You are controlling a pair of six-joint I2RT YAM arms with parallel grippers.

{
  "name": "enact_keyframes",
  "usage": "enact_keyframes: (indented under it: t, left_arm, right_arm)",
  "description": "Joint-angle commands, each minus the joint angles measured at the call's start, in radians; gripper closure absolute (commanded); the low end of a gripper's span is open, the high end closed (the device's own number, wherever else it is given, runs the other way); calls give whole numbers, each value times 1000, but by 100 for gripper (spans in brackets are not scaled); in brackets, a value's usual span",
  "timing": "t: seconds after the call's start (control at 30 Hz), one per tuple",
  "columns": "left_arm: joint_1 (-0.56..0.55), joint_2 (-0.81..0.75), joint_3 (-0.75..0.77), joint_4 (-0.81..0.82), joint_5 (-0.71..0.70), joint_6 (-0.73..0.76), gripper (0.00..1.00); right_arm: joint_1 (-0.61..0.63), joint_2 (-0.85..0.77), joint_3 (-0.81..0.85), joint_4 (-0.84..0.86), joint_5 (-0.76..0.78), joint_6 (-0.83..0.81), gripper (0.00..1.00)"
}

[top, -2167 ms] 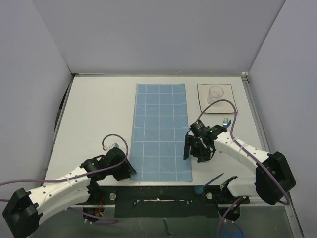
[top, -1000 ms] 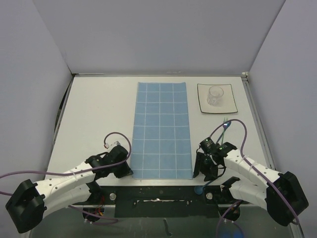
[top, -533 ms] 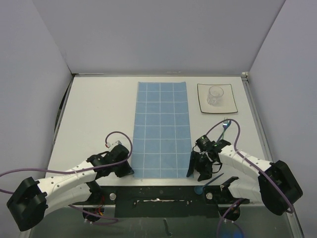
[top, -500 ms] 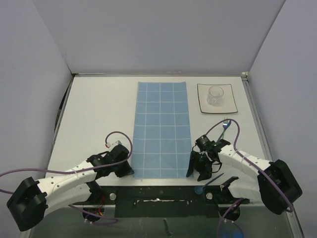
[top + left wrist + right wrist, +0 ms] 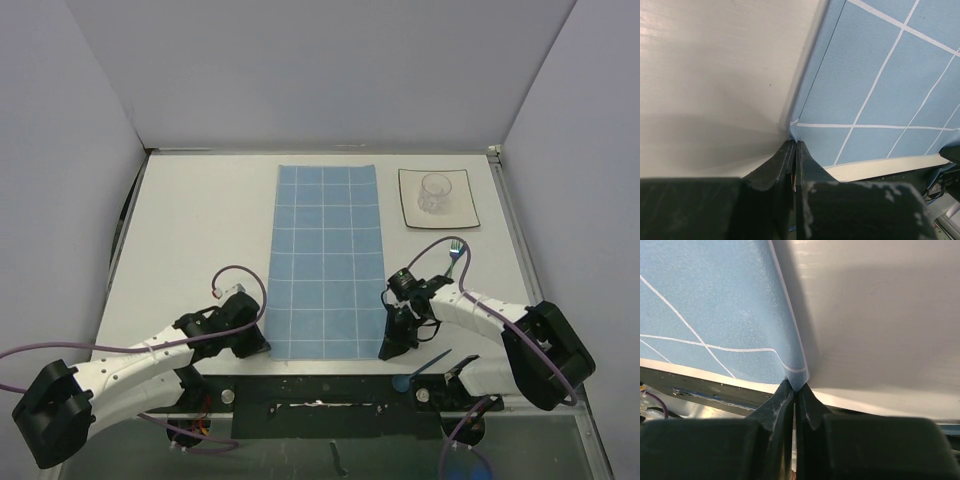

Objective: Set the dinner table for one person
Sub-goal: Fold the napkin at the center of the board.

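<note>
Both jaws clamped on placemat (image 5: pixel 327 262) near corners, long axis front-to-back on dinner table (image 5: pixel 200 230)

Left arm (image 5: pixel 130 365), right arm (image 5: pixel 480 312) low, angled inward; left fingers (image 5: pixel 772 170), right fingers (image 5: pixel 772 410) pinched together.

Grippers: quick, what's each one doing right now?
Left gripper: closed on the placemat, near left corner.
Right gripper: closed on the placemat's near right corner.

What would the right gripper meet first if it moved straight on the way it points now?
The blue placemat: its near corner sits pinched in the shut right gripper. Just beyond that, probably the dinner table.
</note>
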Motion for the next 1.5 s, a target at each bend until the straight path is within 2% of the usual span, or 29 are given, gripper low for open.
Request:
enact_keyframes:
  t: [0.0,0.2,0.4,0.57,0.9,1.27,1.47]
  left_arm:
    - [-1,-3,-17,5,-17,-1,100]
    - [-2,-40,28,-47,-51,21,100]
    - [-2,-124,137,-189,-137,87,100]
    - [-1,-158,180,-259,-164,113,100]
    - [-1,-238,151,-276,-136,91,100]
    - [-2,-306,344,-418,-175,133,100]
    - [-2,-380,393,-490,-173,146,100]
  right_arm:
    - [9,47,-10,108,173,-44,100]
    - [8,16,87,24,228,-96,100]
    - [8,-57,179,-78,282,-128,100]
    - [9,-125,178,-126,292,-121,100]
    - [10,-312,174,-252,299,-94,100]
    - [25,-417,226,-351,310,-79,100]
    - [27,-489,250,-403,338,-76,100]
